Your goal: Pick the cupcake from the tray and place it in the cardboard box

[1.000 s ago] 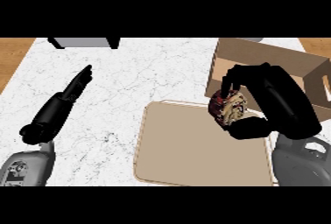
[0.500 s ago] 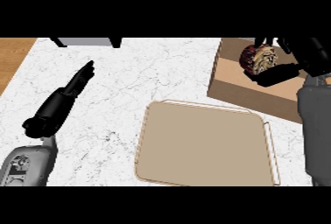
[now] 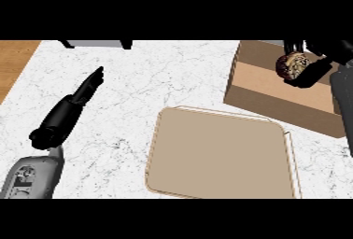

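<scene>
The cupcake (image 3: 292,65) is brown with a pale swirled top and hangs over the open cardboard box (image 3: 272,95) at the upper right. My right hand (image 3: 318,63) is shut on the cupcake, fingers and thumb curled round it from the right, above the box's inside. The beige tray (image 3: 221,154) lies bare at the lower middle of the counter. Over the marble at the left, my left hand (image 3: 72,105) stays open with straight fingers pointing up and away, far from the tray and box.
The white marble counter (image 3: 158,79) meets a wooden strip (image 3: 14,58) at the upper left. A dark grey object (image 3: 96,44) sits at the top edge. The box's near wall stands just beyond the tray's far right corner.
My right hand carried the cupcake up off the tray and to the right, over the box. The left hand has hardly moved.
</scene>
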